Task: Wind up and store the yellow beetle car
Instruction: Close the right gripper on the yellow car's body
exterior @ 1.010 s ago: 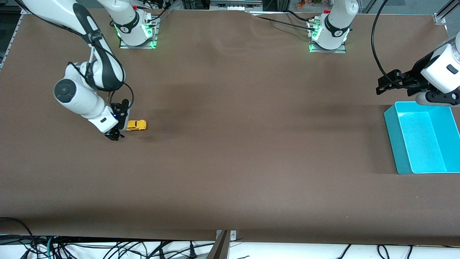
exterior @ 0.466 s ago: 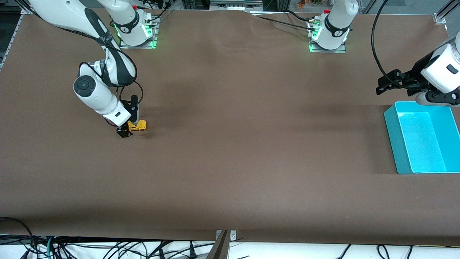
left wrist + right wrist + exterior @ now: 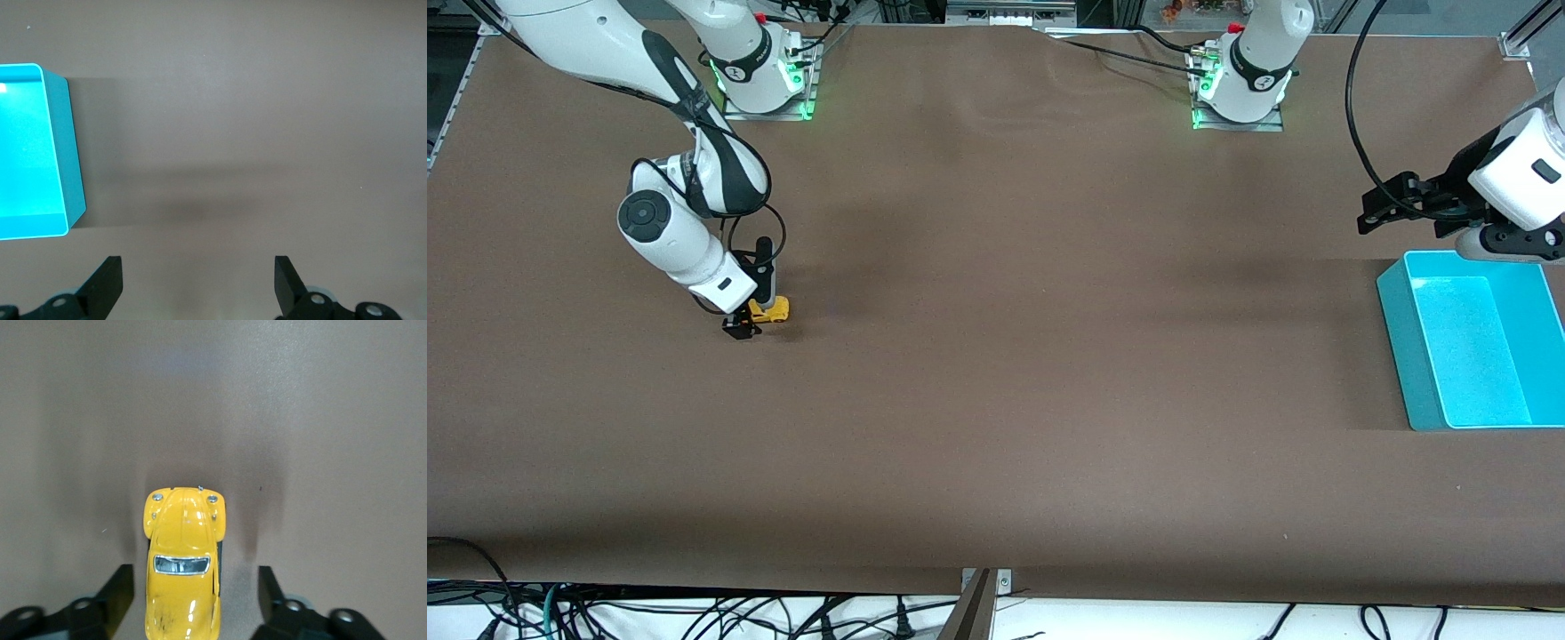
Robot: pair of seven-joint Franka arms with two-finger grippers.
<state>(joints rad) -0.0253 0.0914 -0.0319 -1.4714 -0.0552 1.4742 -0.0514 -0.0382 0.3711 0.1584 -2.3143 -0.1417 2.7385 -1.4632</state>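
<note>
The yellow beetle car [image 3: 770,309] stands on the brown table toward the right arm's end. In the right wrist view the car [image 3: 183,567] sits between my right gripper's open fingers, with a gap on each side. My right gripper [image 3: 751,315] is low over the car's rear half. My left gripper [image 3: 1378,206] is open and empty in the air at the left arm's end, beside the teal bin [image 3: 1396,307]. The left wrist view shows its two fingers apart over bare table [image 3: 197,290].
The open teal bin [image 3: 73,180] stands at the left arm's end of the table, empty. The two arm bases stand along the table edge farthest from the front camera. Cables hang along the edge nearest the front camera.
My right gripper has moved from beside the car to over it, so the car now sits between its fingers. The car and the left arm have not moved.
</note>
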